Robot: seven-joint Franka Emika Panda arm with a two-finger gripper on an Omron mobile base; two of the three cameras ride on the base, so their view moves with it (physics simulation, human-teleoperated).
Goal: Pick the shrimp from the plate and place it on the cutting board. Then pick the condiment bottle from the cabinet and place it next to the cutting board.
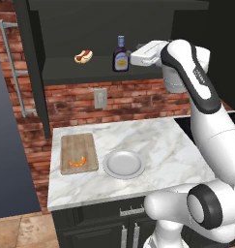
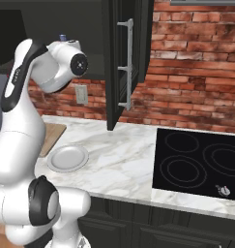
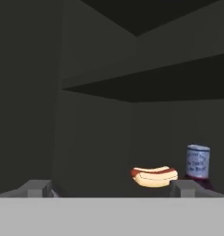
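Note:
The small orange shrimp point(image 1: 78, 162) lies on the wooden cutting board point(image 1: 79, 153) at the counter's left. Beside it on the right, the round grey plate point(image 1: 124, 163) holds nothing. Up on the dark cabinet point(image 1: 66, 72) shelf stands the brown condiment bottle point(image 1: 121, 54), upright. My gripper point(image 1: 130, 54) hovers at shelf height just right of the bottle, pointing into the cabinet. In the hand view the gripper point(image 3: 112, 189) is open with nothing held. The bottle point(image 3: 197, 161) rises behind the right fingertip point(image 3: 185, 186).
A hot dog point(image 1: 83, 56) sits on the shelf left of the bottle, and in the hand view the hot dog point(image 3: 154, 176) lies beyond the fingers. The cabinet door point(image 2: 124, 63) hangs open. A black cooktop point(image 2: 201, 162) fills the counter's right side.

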